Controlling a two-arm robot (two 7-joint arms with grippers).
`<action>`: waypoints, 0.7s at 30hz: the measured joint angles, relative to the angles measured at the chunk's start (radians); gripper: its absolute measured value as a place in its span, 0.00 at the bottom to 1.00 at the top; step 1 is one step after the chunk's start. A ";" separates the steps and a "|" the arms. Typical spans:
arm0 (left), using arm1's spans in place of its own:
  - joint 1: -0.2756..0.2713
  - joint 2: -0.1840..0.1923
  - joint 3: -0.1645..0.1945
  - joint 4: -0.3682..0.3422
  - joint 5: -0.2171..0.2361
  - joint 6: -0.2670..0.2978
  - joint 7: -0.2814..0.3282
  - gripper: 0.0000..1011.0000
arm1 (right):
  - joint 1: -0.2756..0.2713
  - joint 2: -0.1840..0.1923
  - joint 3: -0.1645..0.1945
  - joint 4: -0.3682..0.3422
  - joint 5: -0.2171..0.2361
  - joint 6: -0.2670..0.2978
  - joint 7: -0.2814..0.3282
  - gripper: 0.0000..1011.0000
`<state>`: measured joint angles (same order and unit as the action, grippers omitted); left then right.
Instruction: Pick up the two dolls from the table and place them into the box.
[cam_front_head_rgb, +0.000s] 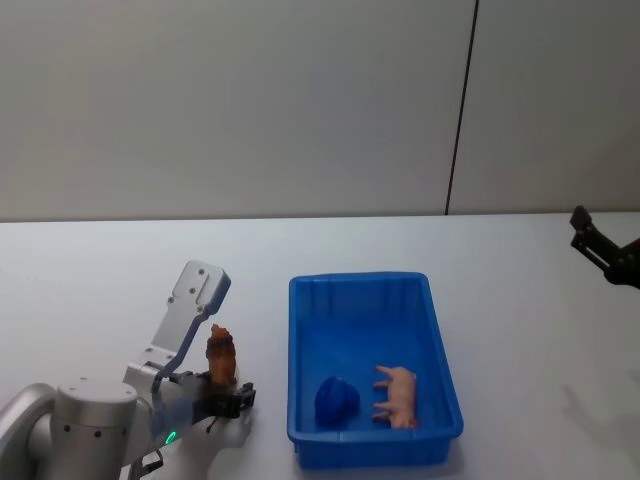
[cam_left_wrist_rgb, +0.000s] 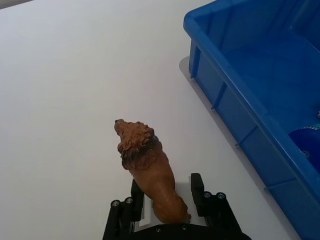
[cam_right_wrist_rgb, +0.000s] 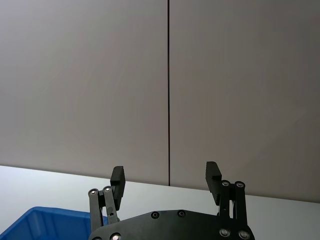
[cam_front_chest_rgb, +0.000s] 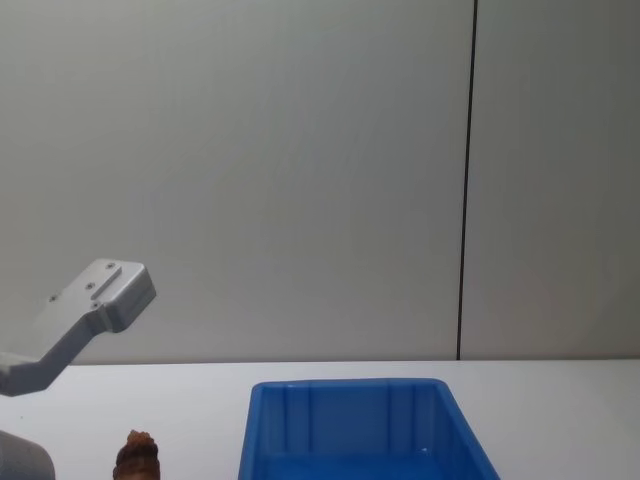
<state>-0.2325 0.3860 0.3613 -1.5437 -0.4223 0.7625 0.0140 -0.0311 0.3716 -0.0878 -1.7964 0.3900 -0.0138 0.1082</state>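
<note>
The brown doll (cam_front_head_rgb: 221, 355), a lion figure, stands upright between the fingers of my left gripper (cam_front_head_rgb: 226, 396), just left of the box (cam_front_head_rgb: 296, 300). In the left wrist view the left gripper (cam_left_wrist_rgb: 166, 184) is closing on the brown doll (cam_left_wrist_rgb: 147, 165) at its lower body, over the white table (cam_left_wrist_rgb: 75, 100), with the box (cam_left_wrist_rgb: 225, 75) beside it. The blue doll (cam_front_head_rgb: 337, 398) lies inside the box at its near left corner. My right gripper (cam_front_head_rgb: 603, 252) hangs open and raised at the far right, holding nothing. The chest view catches the brown doll's top (cam_front_chest_rgb: 137, 455).
A pink pig figure (cam_front_head_rgb: 398, 395) lies in the box next to the blue doll. The white table (cam_front_head_rgb: 100, 270) stretches bare around the box. Grey wall panels rise behind the table's far edge.
</note>
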 joint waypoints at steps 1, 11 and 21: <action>0.000 0.000 0.000 0.000 0.000 0.000 0.000 0.61 | 0.000 0.000 0.000 0.000 0.000 0.000 0.000 0.99; -0.003 -0.002 0.000 0.004 0.002 0.001 -0.003 0.32 | 0.000 0.000 0.000 0.000 0.000 0.000 0.000 0.99; 0.001 0.000 -0.003 -0.004 0.003 -0.029 -0.007 0.32 | 0.000 0.000 0.000 0.000 0.000 0.000 0.000 0.99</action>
<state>-0.2312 0.3856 0.3584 -1.5473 -0.4191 0.7335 0.0067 -0.0311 0.3716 -0.0878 -1.7964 0.3900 -0.0138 0.1081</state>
